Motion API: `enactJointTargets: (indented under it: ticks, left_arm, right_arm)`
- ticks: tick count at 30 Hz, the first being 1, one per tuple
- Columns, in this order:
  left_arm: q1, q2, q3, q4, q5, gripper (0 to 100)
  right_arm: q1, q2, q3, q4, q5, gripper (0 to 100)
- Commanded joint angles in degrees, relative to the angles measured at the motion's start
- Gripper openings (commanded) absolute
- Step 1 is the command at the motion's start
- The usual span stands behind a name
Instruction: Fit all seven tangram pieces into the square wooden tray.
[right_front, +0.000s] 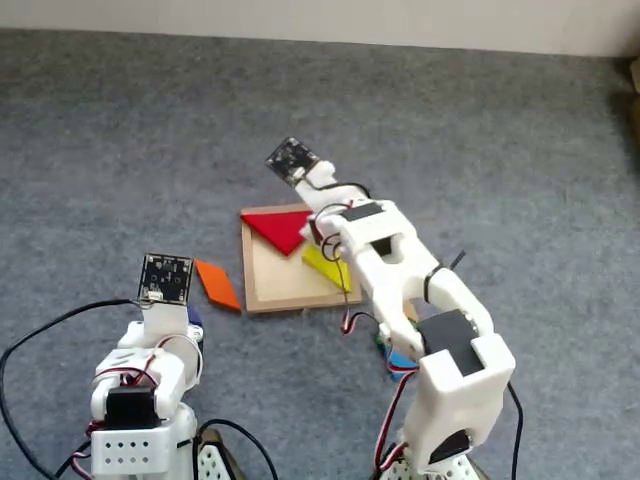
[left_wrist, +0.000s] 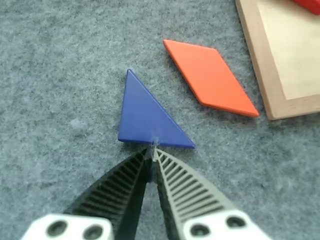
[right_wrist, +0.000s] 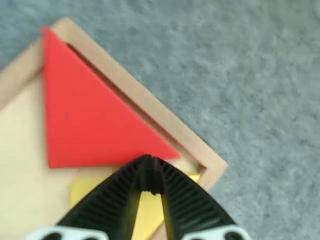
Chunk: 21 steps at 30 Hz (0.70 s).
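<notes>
Two pieces occupy the square wooden tray (right_front: 280, 303): the red triangle (right_wrist: 85, 120), its long edge along the rim and one corner overlapping it, and the yellow piece (right_wrist: 82, 192), mostly hidden beneath the right gripper (right_wrist: 150, 175), clenched empty at the red triangle's corner; much tray floor is bare. On open carpet (left_wrist: 50, 75), the left gripper (left_wrist: 151, 151), clenched too, touches the blue triangle (left_wrist: 145, 120) at a short edge, the orange parallelogram (left_wrist: 210, 77) lying just beside the rim. A green piece (right_front: 383, 341) and a light-blue piece (right_front: 402, 360) peek from under the right arm (right_front: 400, 270), shapes unclear.
</notes>
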<state>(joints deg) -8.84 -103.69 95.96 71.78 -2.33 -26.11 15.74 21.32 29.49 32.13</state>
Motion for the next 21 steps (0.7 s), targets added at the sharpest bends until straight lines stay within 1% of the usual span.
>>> enactJointTargets:
  ticks: [1, 4, 7, 11, 14, 17, 21]
  left_arm:
    - [-0.5, 0.0, 1.2, 0.2, 0.5, 3]
    - [-0.5, 0.0, 1.2, 0.2, 0.5, 3]
    - [-0.5, 0.0, 1.2, 0.2, 0.5, 3]
    - [-0.5, 0.0, 1.2, 0.2, 0.5, 3]
    - [-0.5, 0.0, 1.2, 0.2, 0.5, 3]
    - [-0.5, 0.0, 1.2, 0.2, 0.5, 3]
    - [-0.5, 0.0, 1.2, 0.2, 0.5, 3]
  right_arm:
    - [2.7, -1.6, 0.5, 0.9, 0.5, 0.5]
    - [2.3, -6.8, 0.8, 0.9, 0.2, 0.5]
    - [0.4, -12.7, 1.2, 0.9, -0.4, 0.5]
    - [-2.6, -16.6, 4.4, 0.7, -10.0, 0.5]
    - [-5.1, -15.8, 4.5, 0.6, -14.7, 0.6]
    - [-8.0, -12.4, 4.5, 0.6, -16.4, 0.9]
    - [-9.4, -6.8, 4.0, -6.5, -16.7, 1.0]
